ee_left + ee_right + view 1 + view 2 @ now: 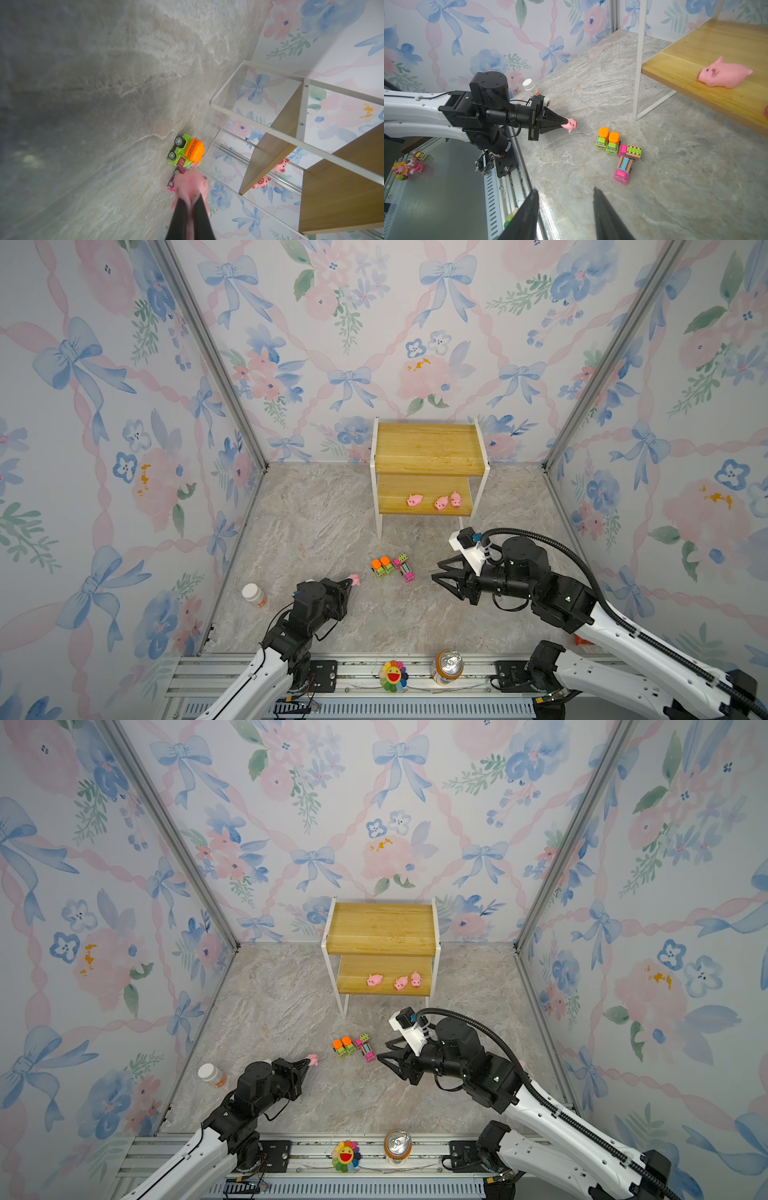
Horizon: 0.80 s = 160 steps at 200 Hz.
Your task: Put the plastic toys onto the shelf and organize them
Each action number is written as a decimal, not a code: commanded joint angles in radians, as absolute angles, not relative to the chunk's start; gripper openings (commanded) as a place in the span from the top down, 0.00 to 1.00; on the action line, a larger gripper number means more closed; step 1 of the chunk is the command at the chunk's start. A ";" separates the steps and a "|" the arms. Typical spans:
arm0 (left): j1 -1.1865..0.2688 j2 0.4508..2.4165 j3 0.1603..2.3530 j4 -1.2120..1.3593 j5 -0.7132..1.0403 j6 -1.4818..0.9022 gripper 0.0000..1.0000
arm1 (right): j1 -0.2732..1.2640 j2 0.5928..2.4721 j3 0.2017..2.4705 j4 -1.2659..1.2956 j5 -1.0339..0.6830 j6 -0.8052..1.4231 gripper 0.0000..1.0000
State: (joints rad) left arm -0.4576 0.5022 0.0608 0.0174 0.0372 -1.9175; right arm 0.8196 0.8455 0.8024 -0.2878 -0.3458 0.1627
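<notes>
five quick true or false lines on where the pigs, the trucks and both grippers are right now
1. Three pink pigs sit on the lower board of the shelf. True.
2. The left gripper is open and empty. False: the left gripper has its fingers shut on a fourth pig.
3. All four trucks stand on the table, none on the shelf. True.
4. The right gripper holds a pink truck. False: the right gripper is open and holds nothing.
5. A green truck sits on the top board. False: the top board carries nothing.
</notes>
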 commanded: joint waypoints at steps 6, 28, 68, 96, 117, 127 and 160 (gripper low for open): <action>-0.453 0.555 0.071 0.017 0.040 -2.036 1.00 | 0.794 0.821 0.778 -0.258 -0.388 0.146 0.55; -0.453 0.606 0.066 0.099 0.054 -2.071 1.00 | 0.776 0.809 0.757 -0.239 -0.402 0.152 0.55; -0.453 0.697 0.094 0.130 0.035 -2.054 1.00 | 0.745 0.804 0.737 -0.236 -0.429 0.155 0.55; -0.452 0.703 0.089 0.125 0.022 -2.036 0.83 | 0.720 0.800 0.727 -0.227 -0.447 0.158 0.55; -0.453 0.693 0.071 0.125 0.019 -2.043 0.80 | 0.707 0.803 0.724 -0.217 -0.464 0.161 0.55; -0.451 0.682 0.063 0.123 0.011 -2.045 0.79 | 0.701 0.806 0.723 -0.217 -0.470 0.161 0.54; -0.451 0.635 0.039 0.094 -0.013 -2.053 0.76 | 0.690 0.815 0.723 -0.211 -0.482 0.162 0.54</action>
